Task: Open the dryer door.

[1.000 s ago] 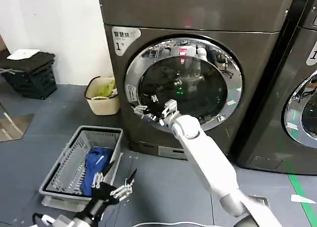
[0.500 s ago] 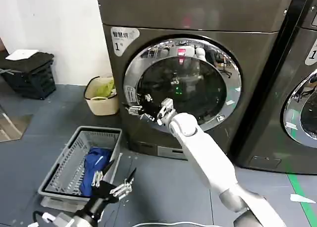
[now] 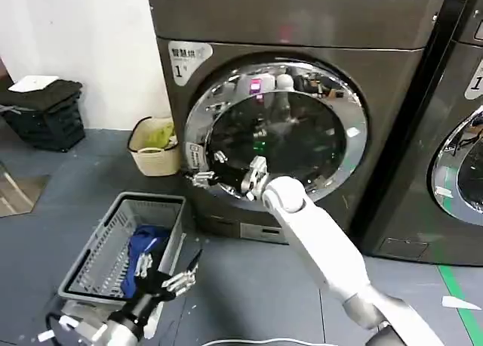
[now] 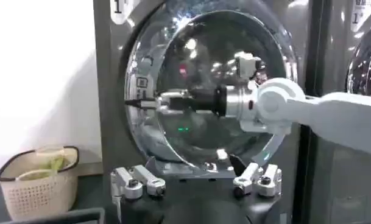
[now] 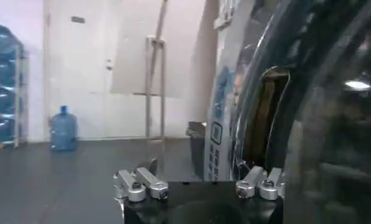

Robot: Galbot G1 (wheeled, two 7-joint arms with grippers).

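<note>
Here, the dryer door (image 3: 275,131) is seen swung slightly ajar; at its handle-side rim the right gripper (image 3: 202,177) is hooked, grip unclear. Below it, the left gripper (image 3: 162,279) is held spread.

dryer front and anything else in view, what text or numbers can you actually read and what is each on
"1": white sticker at the upper left of the dryer front, beside the dryer door; the small characters above it read "智慧烘", the last one after them blurred.
"1": partly seen sticker on the neighbouring machine.
Small label on the door's chrome ring by the right gripper: print too small to read.
Blue-and-white label in the right wrist view: unreadable.
</note>
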